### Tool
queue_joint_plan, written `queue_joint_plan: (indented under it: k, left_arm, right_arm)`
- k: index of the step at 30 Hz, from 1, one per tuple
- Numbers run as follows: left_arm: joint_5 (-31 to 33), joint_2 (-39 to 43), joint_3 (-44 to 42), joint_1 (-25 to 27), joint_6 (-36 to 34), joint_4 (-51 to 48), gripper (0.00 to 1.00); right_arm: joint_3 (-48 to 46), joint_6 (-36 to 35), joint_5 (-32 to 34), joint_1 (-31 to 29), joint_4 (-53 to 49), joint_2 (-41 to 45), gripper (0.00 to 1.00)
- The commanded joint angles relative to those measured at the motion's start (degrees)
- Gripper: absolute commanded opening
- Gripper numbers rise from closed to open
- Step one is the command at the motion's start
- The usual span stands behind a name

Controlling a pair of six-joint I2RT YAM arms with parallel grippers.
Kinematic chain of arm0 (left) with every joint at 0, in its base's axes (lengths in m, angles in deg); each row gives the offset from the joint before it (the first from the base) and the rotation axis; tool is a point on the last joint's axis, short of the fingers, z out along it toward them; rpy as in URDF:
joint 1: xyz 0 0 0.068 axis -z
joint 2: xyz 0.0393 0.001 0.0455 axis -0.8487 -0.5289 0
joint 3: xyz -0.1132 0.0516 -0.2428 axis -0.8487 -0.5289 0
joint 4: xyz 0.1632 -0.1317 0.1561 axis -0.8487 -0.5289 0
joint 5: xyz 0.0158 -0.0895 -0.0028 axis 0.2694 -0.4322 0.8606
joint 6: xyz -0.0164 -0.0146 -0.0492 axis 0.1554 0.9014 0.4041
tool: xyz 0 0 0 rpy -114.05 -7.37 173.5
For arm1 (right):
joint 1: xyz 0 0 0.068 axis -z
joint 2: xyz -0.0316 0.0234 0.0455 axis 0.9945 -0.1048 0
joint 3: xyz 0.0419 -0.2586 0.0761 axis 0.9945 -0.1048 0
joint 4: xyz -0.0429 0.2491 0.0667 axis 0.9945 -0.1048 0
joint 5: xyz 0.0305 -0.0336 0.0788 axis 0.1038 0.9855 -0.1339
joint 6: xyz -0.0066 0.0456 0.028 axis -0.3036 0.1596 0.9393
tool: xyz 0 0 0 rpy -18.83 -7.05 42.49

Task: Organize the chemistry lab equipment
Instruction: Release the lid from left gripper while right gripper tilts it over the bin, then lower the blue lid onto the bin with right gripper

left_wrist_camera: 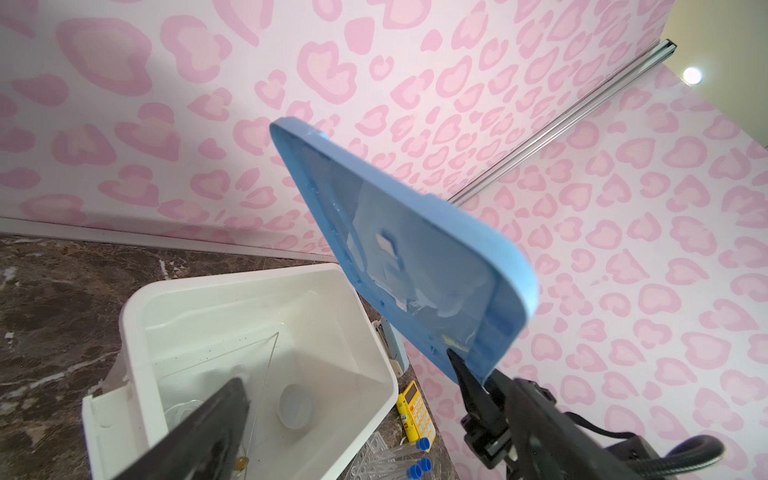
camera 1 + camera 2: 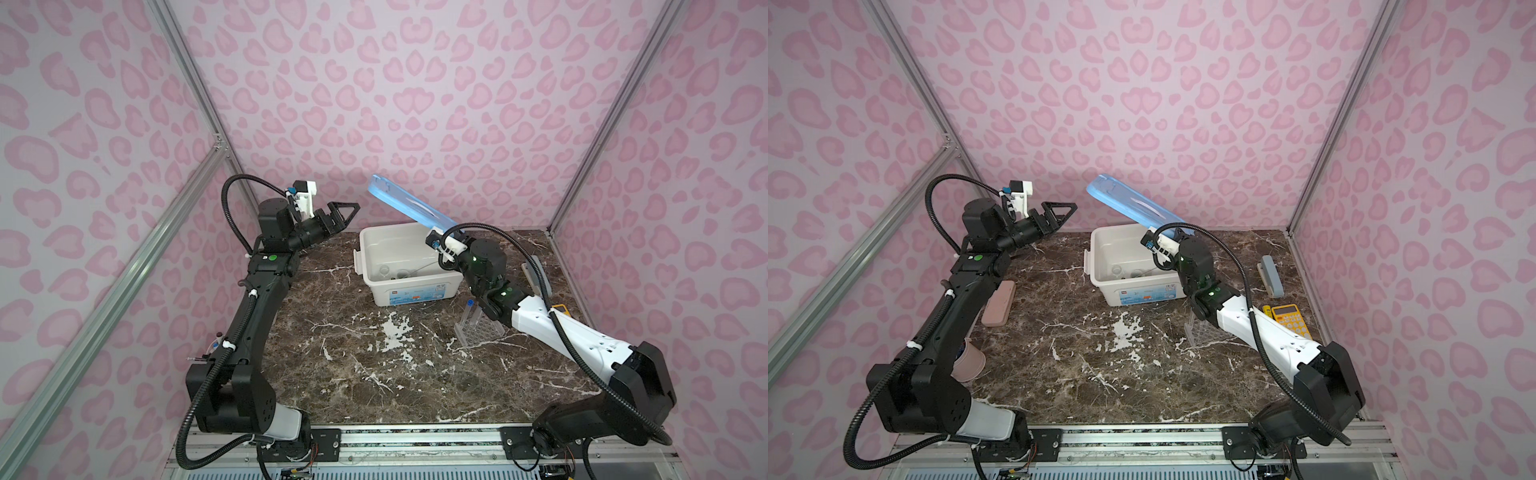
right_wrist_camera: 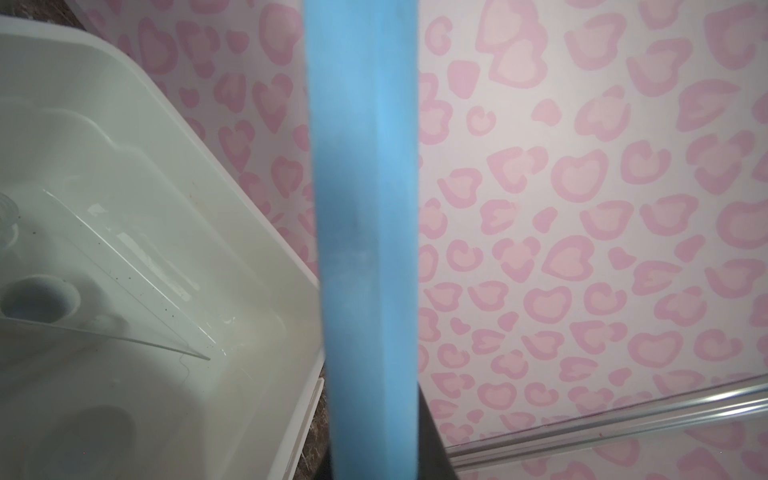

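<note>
A white bin (image 2: pixel 415 291) stands open at the back of the marble table. My right gripper (image 2: pixel 451 230) is shut on the lower edge of the bin's blue lid (image 2: pixel 405 205), holding it tilted up above the bin's right side; in the right wrist view the lid (image 3: pixel 365 208) runs edge-on between the fingers. Clear glassware (image 2: pixel 390 272) and a round white cup (image 1: pixel 295 405) lie inside the bin. A clear rack (image 2: pixel 478 330) with blue-capped test tubes (image 1: pixel 415 459) stands right of the bin, partly under the right arm. My left gripper (image 2: pixel 349 212) hangs open and empty, raised left of the bin.
A yellow calculator (image 2: pixel 1292 326) and a grey stapler (image 2: pixel 1271 276) lie by the right wall. A pink case (image 2: pixel 998 303) and a pink cup (image 2: pixel 969 361) sit under the left arm. Metal frame posts stand at the back corners.
</note>
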Motion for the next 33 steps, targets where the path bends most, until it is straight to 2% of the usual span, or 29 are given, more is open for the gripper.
queue_joint_plan:
  k: [1, 5, 15, 20, 33]
  left_arm:
    - [-1.0, 0.9, -0.8, -0.6, 1.4, 3.9, 0.98]
    - [-1.4, 1.5, -1.7, -1.2, 0.9, 3.9, 0.98]
    - [-1.2, 0.5, -4.1, -1.8, 0.3, 4.0, 0.98]
    - [-2.4, -2.5, -3.3, -2.1, 0.8, 4.0, 1.0]
    - [-5.0, -7.4, -1.4, -2.0, 4.6, 6.8, 0.89]
  right_arm:
    - [-1.5, -4.1, 1.5, 0.0, 9.5, -1.7, 0.0]
    - [-3.4, -7.5, 2.8, -0.4, 16.3, -3.1, 0.0]
    - [-6.4, -8.6, 0.4, -2.4, 15.7, -5.1, 0.0]
    - [-7.5, -10.3, 2.7, -4.0, 18.3, -6.6, 0.0]
    - [-10.6, -12.9, 3.2, -4.9, 20.6, -6.6, 0.0]
